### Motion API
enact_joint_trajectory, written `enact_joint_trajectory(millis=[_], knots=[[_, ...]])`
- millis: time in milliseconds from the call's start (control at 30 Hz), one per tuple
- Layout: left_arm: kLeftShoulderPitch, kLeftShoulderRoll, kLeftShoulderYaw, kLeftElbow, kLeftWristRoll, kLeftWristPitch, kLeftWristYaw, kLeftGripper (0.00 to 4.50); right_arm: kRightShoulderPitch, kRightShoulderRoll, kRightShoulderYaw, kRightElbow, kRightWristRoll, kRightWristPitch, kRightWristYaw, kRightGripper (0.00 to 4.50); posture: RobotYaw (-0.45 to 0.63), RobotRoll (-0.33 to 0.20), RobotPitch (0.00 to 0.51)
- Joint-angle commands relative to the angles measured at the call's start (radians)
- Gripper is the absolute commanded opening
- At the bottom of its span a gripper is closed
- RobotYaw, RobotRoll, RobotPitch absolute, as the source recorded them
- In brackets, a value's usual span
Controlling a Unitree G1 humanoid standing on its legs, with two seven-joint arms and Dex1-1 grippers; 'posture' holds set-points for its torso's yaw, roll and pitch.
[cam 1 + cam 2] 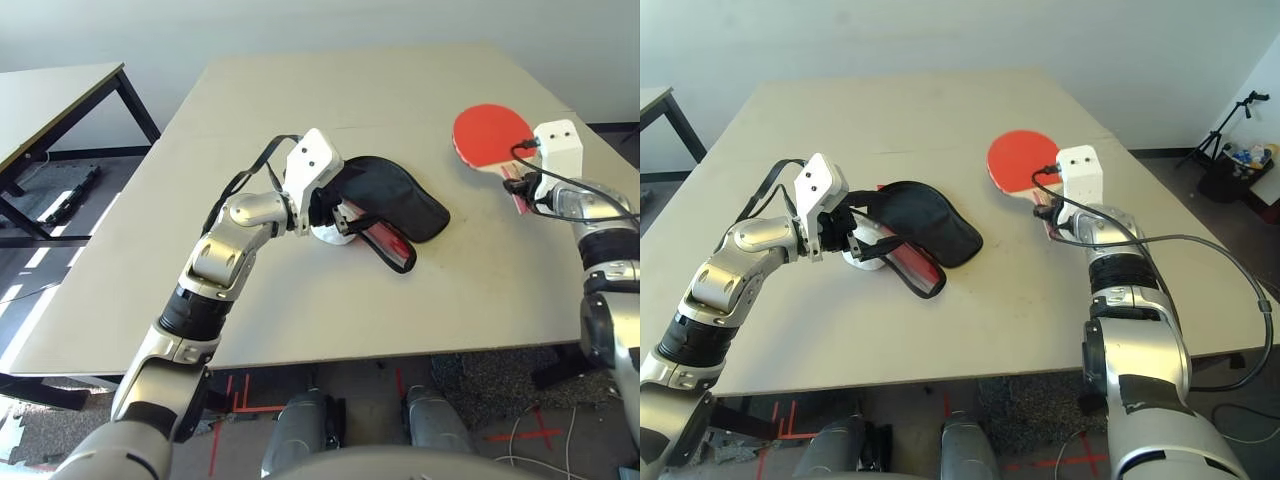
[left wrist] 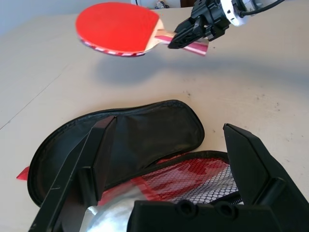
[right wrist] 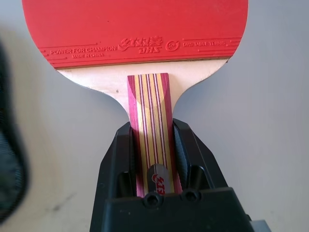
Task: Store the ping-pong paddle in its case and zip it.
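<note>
- The paddle (image 1: 483,134) could slew in its grip: the right gripper (image 3: 153,126) holds only the short handle (image 3: 153,111), so a knock of the blade on the case (image 1: 395,200) would twist it between the 2 fingers.
- The case could skid or fold shut as the blade goes in, since it lies loose on the surface (image 1: 270,320) and the left jaws are spread wide, with no grip on it that I can make out.
- The blade could catch on the zipper trim (image 2: 169,102) or slide over the mesh pocket (image 2: 198,176) if it comes in at a slant; the 2 halves lie splayed at an angle, leaving no tidy mouth to aim for.
- The white round part of the case, near the left gripper (image 2: 170,124), could shift or prop up the cloth if that arm pushes in.
- The zip could jam later if the handle or lining sits across its track.
- The paddle has a round red rubber face with raised lettering, pale wood at the neck, and a handle striped in tan and dark pink.
- It is to the right of the case, well apart from it, raised off the surface with its shadow (image 2: 125,70) below; the right jaws are closed on the handle.
</note>
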Motion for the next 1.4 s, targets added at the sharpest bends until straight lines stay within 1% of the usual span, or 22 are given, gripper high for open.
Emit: enact_joint_trajectory(millis=[33,133,233,467,567,867,1067,1167,1400], knots=[[0.002,0.004,-0.008,0.009,0.015,-0.003,-0.006,4.5,0.011,0.041,0.049,-0.12,0.012,0.036,0.047,1.1,-0.04,0.0,0.0],[0.001,0.005,-0.01,0.006,0.016,-0.001,-0.006,4.5,0.014,0.077,0.104,-0.187,0.003,0.065,0.097,1.1,-0.04,0.0,0.0],[0.001,0.005,-0.01,0.005,0.016,0.0,-0.005,4.5,0.005,0.094,0.139,-0.201,-0.006,0.085,0.124,1.1,-0.03,0.0,0.0],[0.006,0.009,-0.01,-0.004,0.022,0.002,0.0,4.5,-0.032,0.123,0.213,-0.11,-0.035,0.09,0.184,1.1,-0.01,0.0,0.0],[0.008,0.006,-0.01,-0.005,0.027,0.002,0.0,4.5,-0.056,0.143,0.234,-0.04,-0.042,0.087,0.209,1.1,-0.01,0.0,0.0],[0.008,0.0,-0.011,-0.008,0.042,-0.001,0.005,4.5,-0.121,0.177,0.248,0.139,-0.077,0.04,0.223,1.1,0.01,0.0,0.0],[0.011,-0.005,-0.013,-0.015,0.045,0.002,0.005,4.5,-0.147,0.185,0.248,0.213,-0.09,0.029,0.235,1.1,0.01,0.0,0.0],[0.011,-0.007,-0.015,-0.015,0.045,0.003,0.003,4.5,-0.156,0.188,0.255,0.25,-0.102,-0.009,0.253,1.1,0.01,0.0,0.0],[0.008,-0.01,-0.02,-0.012,0.049,0.0,0.001,4.5,-0.176,0.203,0.231,0.309,-0.103,-0.023,0.217,1.1,0.01,0.0,0.0]])
